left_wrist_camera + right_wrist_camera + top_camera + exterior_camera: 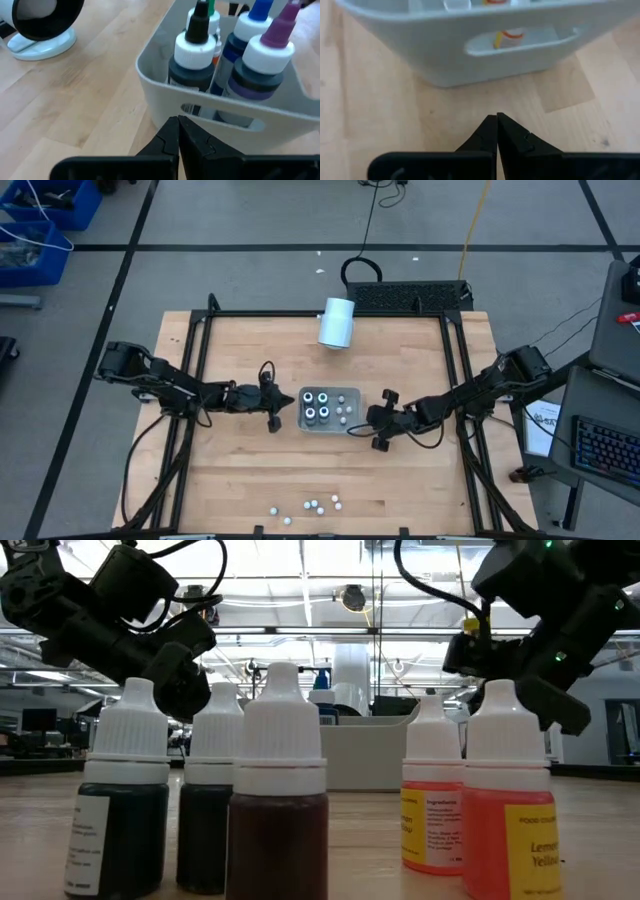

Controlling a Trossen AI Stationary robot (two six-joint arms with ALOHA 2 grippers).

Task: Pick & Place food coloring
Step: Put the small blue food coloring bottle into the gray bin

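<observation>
A grey tray [303, 423] stands mid-table. It holds four dark food coloring bottles with pale ring tops [316, 404] and several small white ones [344, 408]. The left wrist view shows the dark bottles' black [195, 55], blue and purple [265, 60] caps. More small bottles [312, 506] stand at the table's near edge and fill the low view's foreground [280, 810]. My left gripper [287, 409] is shut, its tips [178, 120] right at the tray's left wall below the handle slot [220, 111]. My right gripper [371, 421] is shut, a short way off the tray's right wall [485, 55]. My left gripper points slantwise down from the table's left at the tray's left wall [165, 100], just below the handle slot. I cannot tell whether its shut tips touch the wall.
A large white cylinder [337, 322] lies at the table's far edge; it also shows in the left wrist view [45, 22]. A black frame [200, 360] runs along the table's sides. Bare wood lies between the tray and the near-edge bottles.
</observation>
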